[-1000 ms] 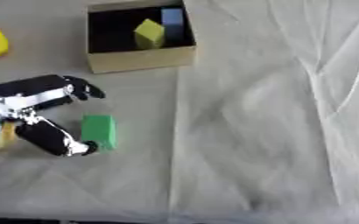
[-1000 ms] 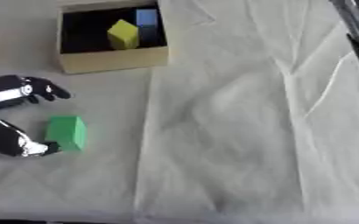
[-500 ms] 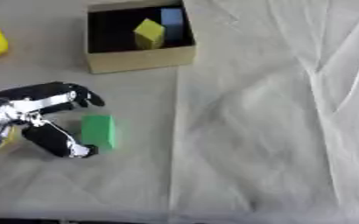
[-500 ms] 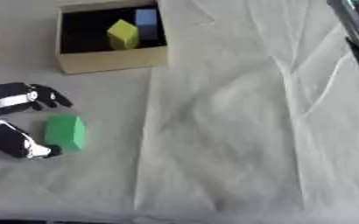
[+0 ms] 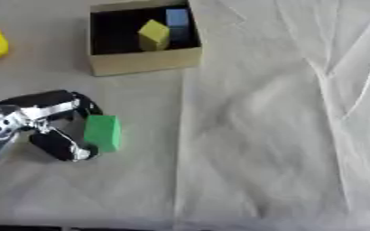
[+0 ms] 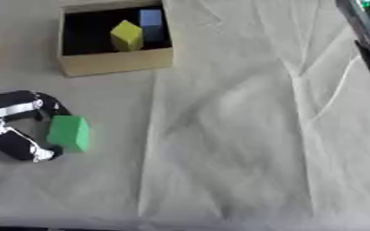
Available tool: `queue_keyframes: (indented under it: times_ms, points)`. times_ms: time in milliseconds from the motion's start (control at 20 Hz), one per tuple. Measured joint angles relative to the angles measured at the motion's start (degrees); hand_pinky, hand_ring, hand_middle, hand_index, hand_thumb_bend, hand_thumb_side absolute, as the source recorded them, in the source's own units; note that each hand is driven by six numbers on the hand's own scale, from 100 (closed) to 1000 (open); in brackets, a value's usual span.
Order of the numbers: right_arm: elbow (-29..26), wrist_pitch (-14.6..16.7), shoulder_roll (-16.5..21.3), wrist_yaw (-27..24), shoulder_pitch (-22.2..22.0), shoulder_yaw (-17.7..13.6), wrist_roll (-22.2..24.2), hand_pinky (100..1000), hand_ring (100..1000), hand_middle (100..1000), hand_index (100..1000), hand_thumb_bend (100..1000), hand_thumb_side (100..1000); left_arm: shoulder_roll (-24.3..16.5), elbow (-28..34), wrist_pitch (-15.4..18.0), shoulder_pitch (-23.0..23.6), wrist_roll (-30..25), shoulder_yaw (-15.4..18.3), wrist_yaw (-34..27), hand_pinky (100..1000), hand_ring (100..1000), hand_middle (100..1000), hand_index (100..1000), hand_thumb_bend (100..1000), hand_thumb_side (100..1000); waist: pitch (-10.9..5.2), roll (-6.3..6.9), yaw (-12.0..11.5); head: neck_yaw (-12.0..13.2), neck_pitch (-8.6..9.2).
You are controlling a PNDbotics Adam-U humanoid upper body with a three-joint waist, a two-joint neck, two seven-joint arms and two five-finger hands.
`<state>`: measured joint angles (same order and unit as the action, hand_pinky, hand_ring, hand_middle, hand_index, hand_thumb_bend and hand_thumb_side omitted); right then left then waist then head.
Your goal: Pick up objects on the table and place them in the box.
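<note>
Left eye view shows your left hand (image 5: 42, 128) has closed in until its curled fingers and thumb bracket the green block (image 5: 103, 132) on the table, so you look ready to lift toward the cardboard box (image 5: 145, 64).

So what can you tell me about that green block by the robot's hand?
The green block is a plain, matte, box-shaped piece standing upright on the pale cloth-covered table, below the cardboard box. The left hand curls around its left side, fingers above and thumb below, seemingly touching it. It has not been lifted.
</note>
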<state>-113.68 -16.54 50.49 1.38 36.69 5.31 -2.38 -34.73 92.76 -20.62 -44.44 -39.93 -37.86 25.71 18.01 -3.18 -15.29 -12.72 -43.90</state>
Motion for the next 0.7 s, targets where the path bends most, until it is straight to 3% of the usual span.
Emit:
queue_keyframes:
  times_ms: [350,700]
  points:
    - [0.0,-0.95,-0.31,0.0,-0.95,-0.03,-0.48,797,777,748,830,100,678,-0.03,2.51,-0.82,0.71,1.67,0.26,-2.52,743,772,716,730,267,157,0.02,0.0,-0.01,0.0,0.0]
    - [0.0,-1.19,-0.31,0.0,-1.2,-0.16,-0.7,798,778,747,831,100,678,-3.89,12.97,-2.1,0.64,3.25,4.53,-3.22,732,759,701,716,244,130,0.02,0.0,-0.31,-0.46,0.0]
